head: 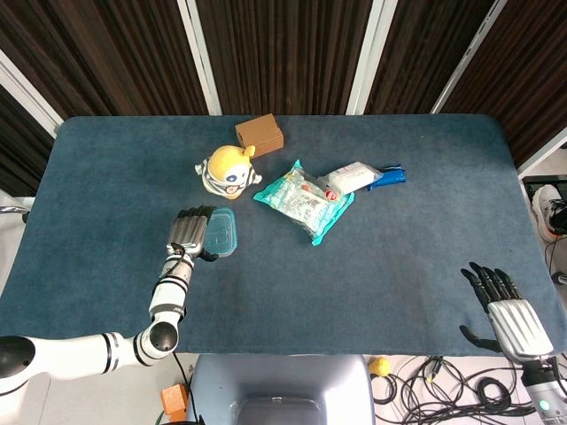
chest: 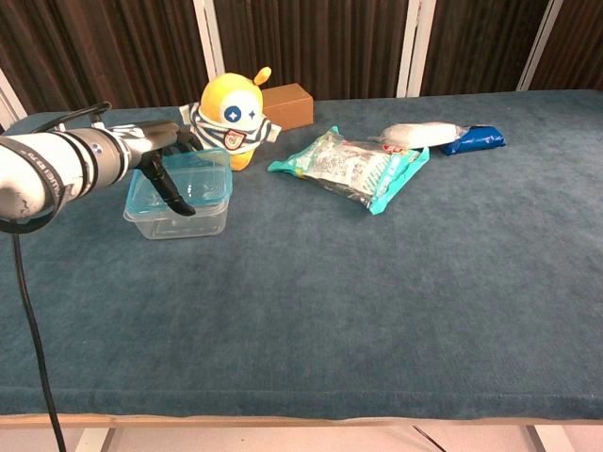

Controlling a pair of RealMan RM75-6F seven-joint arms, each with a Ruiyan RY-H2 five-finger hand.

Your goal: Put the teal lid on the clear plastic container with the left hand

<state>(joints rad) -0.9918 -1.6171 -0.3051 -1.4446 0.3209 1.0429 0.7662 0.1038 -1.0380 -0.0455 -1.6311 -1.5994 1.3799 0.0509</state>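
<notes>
Teal lid, one clear container

From the head view the left hand covers the near-left part of the teal lid, and the clear plastic container beneath is almost wholly hidden. The right hand shows only there, its arm cut off by the frame's corner. Print on the snack bags is too small to read.
</notes>
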